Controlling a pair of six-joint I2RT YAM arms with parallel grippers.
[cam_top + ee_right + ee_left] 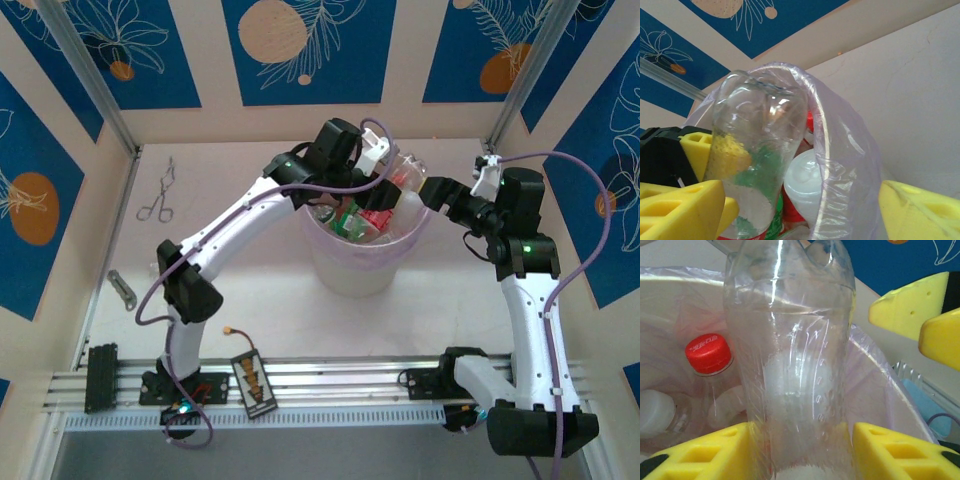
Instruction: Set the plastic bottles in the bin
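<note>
While the arm bases sit at the near edge, a yellow-and-black tag (250, 378) lies by the rail between them. Past that, on the table (270, 300), stands the bin (350, 272), with a pale pink bag (840, 150) folded over its rim. Inside it are a red-capped bottle (708, 354), a white-capped bottle (655, 412) beside it, and a green-labelled bottle (348, 222) among red labels. The left gripper (385, 160) hangs over the bin's far side, its yellow fingers (715, 452) pressed on both sides of a clear bottle (790, 365), pinching it. The bottle's moulded base points away from the wrist, and its body is above the bottles lying in the bin. The right gripper (442, 190) is at the bin's right rim, jaws spread wide and holding nothing. The bag rim and the held bottle show between its fingers (680, 210). Farther left, well apart from the bin, forceps (158, 195) lie on the table toward the back wall.
</note>
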